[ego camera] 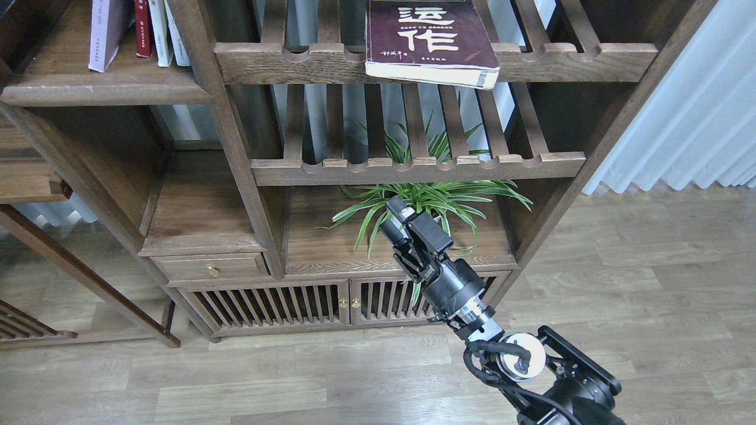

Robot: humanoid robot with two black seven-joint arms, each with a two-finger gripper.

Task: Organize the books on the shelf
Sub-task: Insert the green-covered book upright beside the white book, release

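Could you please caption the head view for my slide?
Right gripper raised below the maroon book lying on a slatted rack.

A home-like living room or study: a dark wooden bookcase (236, 147) with slatted racks, a small brass-knobbed drawer (208, 267) and louvred cabinet doors (307, 304), a leafy houseplant (425, 203), wood-plank flooring (649, 265) and pale pleated curtains (697, 118).

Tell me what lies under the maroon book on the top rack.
The maroon book lies flat on the upper slatted rack, its near corner overhanging the front rail. Below are a second slatted rack and a green plant. The slats directly beneath the book are hidden.
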